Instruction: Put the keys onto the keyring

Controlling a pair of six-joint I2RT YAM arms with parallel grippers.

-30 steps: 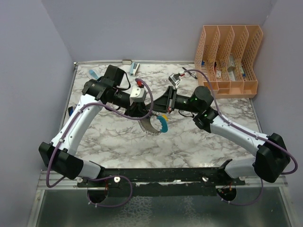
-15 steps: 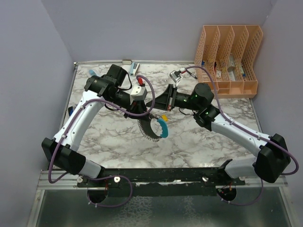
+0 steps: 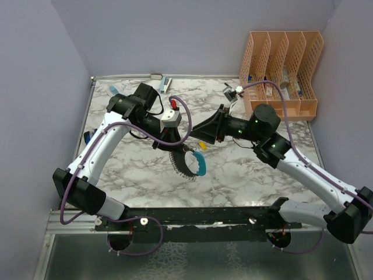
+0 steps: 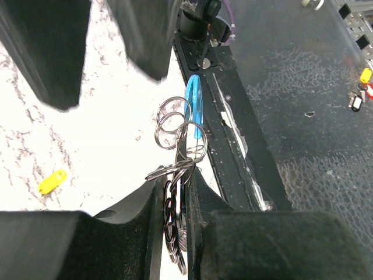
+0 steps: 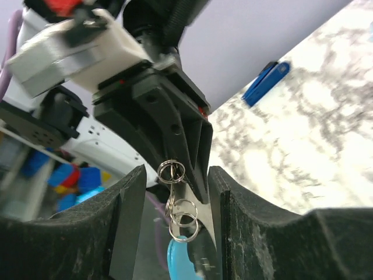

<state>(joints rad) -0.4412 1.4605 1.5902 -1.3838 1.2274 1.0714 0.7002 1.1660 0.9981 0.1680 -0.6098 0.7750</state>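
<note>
So, my left gripper is clamped down on the keyring, pinching the bunched-up part of the loop so the small rings and the blue section stick out past my fingertips. As far as I can tell the whole thing is held up off the table rather than resting on it. My guess is that's the point of the hold: keep the ring steady and its free end out in the open so the other side has something to thread onto. My right gripper is pointed straight at it from close by, jaws apart and nothing in them. From that wrist I'm looking right down the gap at the left fingers and those dangling rings, so it's lined up on the ring, but empty-handed. The yellow key is lying flat on the marble just beside and below where the two grippers meet, touching neither of them. I reckon that one needs picking up before anything gets threaded, and being tiny and flat on a hard top it'll be a fiddly pinch. The black one I can see in the left wrist view, off at the upper right. Further out there's an orange organizer at the back right with odds and ends in it. As for brands or writing: nothing I can read anywhere, it's all too small or blurry.
</note>
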